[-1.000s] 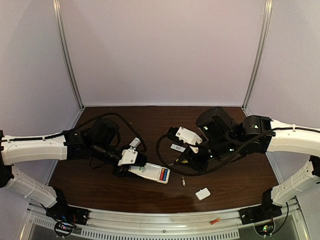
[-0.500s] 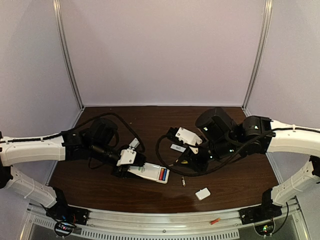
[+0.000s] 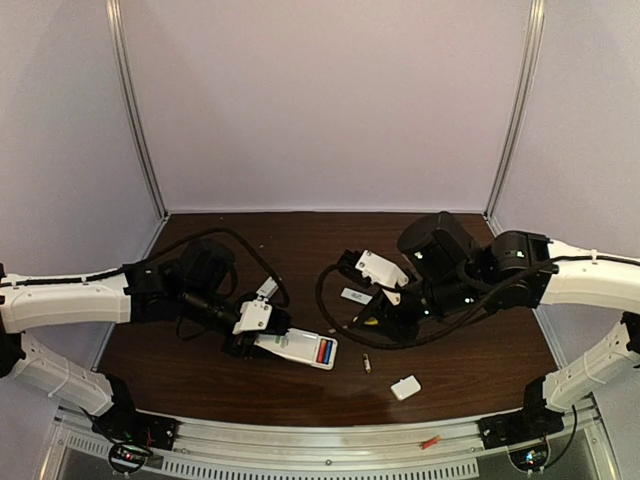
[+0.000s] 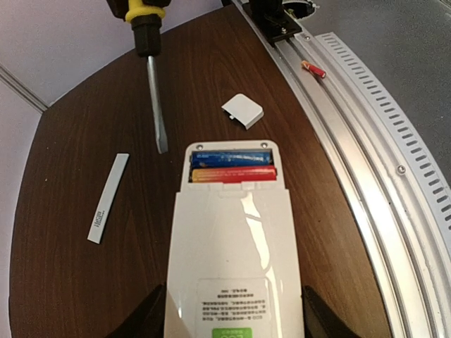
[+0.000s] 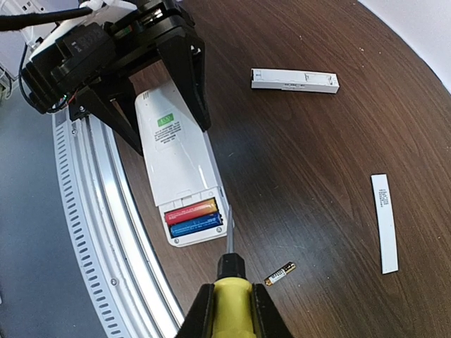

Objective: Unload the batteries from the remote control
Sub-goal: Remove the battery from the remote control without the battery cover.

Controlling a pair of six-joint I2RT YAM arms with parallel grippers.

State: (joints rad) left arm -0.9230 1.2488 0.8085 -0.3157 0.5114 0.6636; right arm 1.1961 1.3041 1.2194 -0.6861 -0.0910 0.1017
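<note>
A: Where are the batteries (image 4: 232, 167)?
B: Two lie side by side in the open bay of the remote control (image 4: 232, 253), blue beside gold-and-red; a loose cell (image 5: 280, 273) rests on the table (image 5: 317, 105)
A: And the pincers?
B: The left gripper (image 4: 232, 320) clamps the remote's body, the right gripper (image 5: 232, 313) the screwdriver (image 5: 230, 271)
A: How will they handle?
B: Probably light, hard and slick, prone to rolling; lever one up at its end

Two batteries (image 4: 231, 167) in remote control (image 4: 232, 267), loose battery (image 3: 367, 364) right of it, cover (image 3: 405, 387) farther right
</note>
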